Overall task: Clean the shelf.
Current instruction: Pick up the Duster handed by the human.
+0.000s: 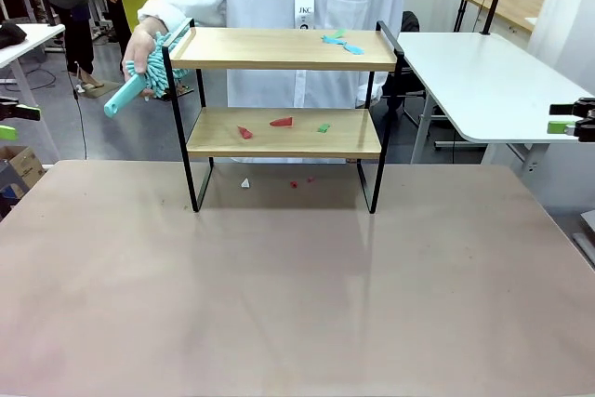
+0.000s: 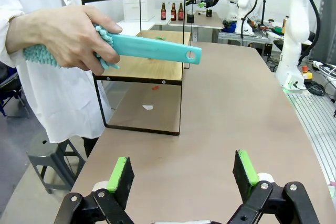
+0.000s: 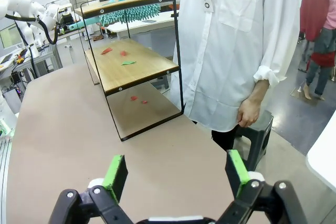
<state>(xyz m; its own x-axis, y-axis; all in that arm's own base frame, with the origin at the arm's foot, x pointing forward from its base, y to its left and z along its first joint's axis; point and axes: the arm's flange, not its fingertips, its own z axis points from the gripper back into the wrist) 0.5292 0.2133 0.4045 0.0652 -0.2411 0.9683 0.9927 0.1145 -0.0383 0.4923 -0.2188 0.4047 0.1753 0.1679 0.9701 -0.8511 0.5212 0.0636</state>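
My left pincer (image 2: 182, 169) released, empty | my right pincer (image 3: 176, 166) released, empty | shelf (image 1: 260, 48) upright at 12 o'clock on my table (image 1: 279, 285) | person's hand (image 1: 139, 44) holds teal duster (image 1: 125, 95) at shelf's 9 o'clock, by top rail | coloured scraps (image 1: 281, 122) on both boards, few on table beneath

"Left gripper (image 2: 182, 167): jaws spread wide, green pads (image 2: 119, 174) facing each other, nothing between them."

"Same on the right gripper (image 3: 176, 167): wide apart, empty."

"Both hover out at the sides of the table (image 1: 279, 304), left one by its left edge, right one by its right edge, fingers pointing inward."
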